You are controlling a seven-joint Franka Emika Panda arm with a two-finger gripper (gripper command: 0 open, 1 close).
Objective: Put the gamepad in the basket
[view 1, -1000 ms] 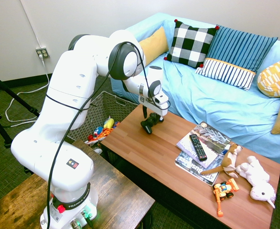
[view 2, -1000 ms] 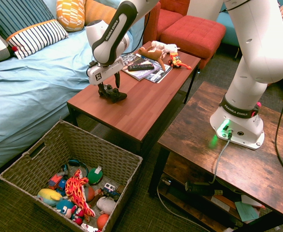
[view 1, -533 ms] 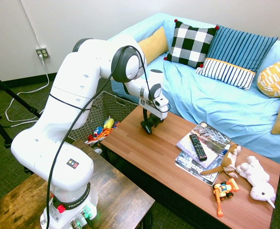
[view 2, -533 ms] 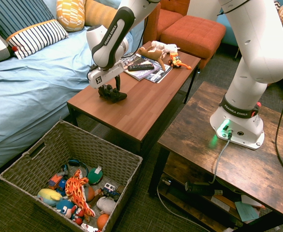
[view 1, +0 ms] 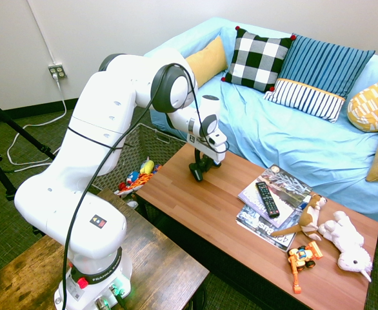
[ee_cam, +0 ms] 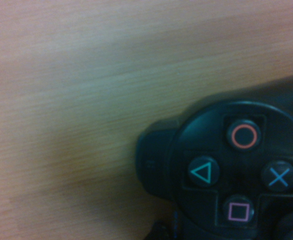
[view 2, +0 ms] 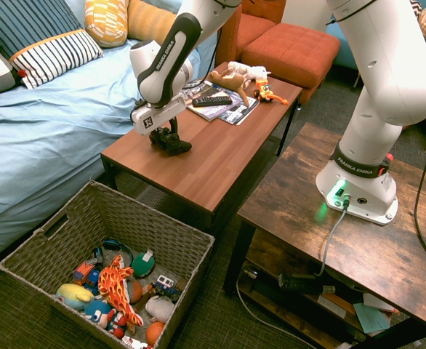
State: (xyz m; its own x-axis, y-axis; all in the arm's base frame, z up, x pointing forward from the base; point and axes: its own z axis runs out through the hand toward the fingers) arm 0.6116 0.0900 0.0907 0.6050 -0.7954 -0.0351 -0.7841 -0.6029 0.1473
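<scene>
The basket (view 2: pixel 137 214) is standing on the floor beside the tabletop (view 2: pixel 198 167), holding toys (view 2: pixel 75 295), so it is probably serving as toy storage. At the tabletop's basket end, the claw (view 2: pixel 167 135) is pointing down and closing narrowly on the gamepad (view 2: pixel 174 145), seemingly gripping its body for a lift. The gamepad is resting on the tabletop, looking black and two-handled, its round buttons showing coloured symbols. Farther along the tabletop, the remote (view 2: pixel 211 101) is lying on magazines (view 2: pixel 240 113), probably just set aside.
</scene>
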